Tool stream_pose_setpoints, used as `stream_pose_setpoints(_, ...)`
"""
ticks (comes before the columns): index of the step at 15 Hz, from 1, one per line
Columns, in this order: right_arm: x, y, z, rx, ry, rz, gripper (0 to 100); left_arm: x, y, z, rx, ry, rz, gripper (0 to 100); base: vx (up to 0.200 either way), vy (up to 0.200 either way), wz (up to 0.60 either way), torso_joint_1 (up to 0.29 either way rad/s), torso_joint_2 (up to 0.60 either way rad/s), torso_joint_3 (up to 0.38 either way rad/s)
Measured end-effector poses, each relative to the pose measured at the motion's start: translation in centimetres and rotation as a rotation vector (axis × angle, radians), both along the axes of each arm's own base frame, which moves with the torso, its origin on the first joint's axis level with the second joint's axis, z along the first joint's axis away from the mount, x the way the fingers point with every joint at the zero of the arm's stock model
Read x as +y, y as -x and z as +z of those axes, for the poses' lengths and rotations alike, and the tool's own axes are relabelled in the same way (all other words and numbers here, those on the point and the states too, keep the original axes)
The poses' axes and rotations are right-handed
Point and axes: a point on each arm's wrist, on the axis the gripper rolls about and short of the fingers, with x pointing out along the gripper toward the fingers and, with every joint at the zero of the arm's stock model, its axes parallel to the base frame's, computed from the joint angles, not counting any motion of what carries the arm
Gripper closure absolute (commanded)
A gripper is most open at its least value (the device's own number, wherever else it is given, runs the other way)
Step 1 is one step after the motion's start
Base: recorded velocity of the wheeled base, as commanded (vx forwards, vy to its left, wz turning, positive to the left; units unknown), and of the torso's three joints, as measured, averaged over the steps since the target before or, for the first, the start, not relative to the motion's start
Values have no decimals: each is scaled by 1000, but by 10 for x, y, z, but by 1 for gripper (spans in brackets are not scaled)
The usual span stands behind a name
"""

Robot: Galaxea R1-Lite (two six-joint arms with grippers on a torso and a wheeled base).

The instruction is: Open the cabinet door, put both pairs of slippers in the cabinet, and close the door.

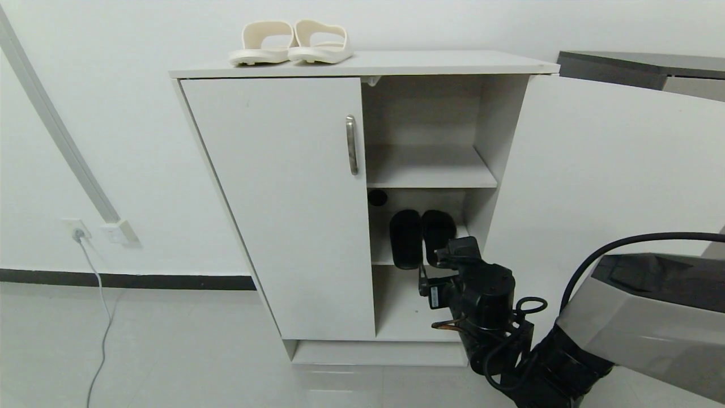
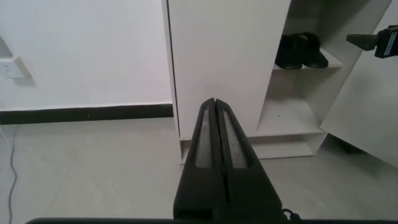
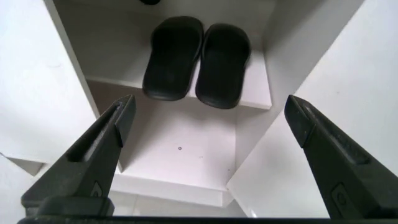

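The cabinet (image 1: 362, 63) stands against the wall (image 1: 113, 113) with its left door (image 1: 272, 209) closed, the metal handle (image 1: 352, 145) upright at its inner edge, and its right door (image 1: 595, 170) swung wide toward the robot, so the right half is open from top to base. Inside that half, the upper shelf (image 1: 430, 170) is bare, and the bottom compartment (image 1: 405, 309) offers free room below. The black slippers (image 1: 422, 237) lie side by side, touching, on the middle shelf (image 1: 379, 249), their near ends reaching slightly past its front edge. A dark round thing (image 1: 377, 197) sits behind them at the back; what it is cannot be made out. The cream slippers (image 1: 291, 42) rest side by side on the cabinet's top, toward its left end and close to the front edge. The right gripper (image 1: 450, 255) hangs in front of the opening, between the closed door's edge and the open door, just below the level of the middle shelf; its jaws are spread wide with nothing between them, and the right wrist view shows the black slippers apart from the fingers (image 3: 112, 134), farther in. The left gripper (image 2: 213, 109) is held over the tiled floor (image 2: 93, 168), facing the lower part of the closed door and well apart from it, its two fingers pressed together and gripping nothing.
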Motion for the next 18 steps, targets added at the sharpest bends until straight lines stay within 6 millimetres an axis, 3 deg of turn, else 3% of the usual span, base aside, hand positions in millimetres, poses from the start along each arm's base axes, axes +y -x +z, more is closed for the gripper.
stream_pose_setpoints(18, 0, 3, 1, -11, -10, 4, 0, 0, 0, 0, 0, 0, 0, 100, 0, 200, 0, 3, 2, 2)
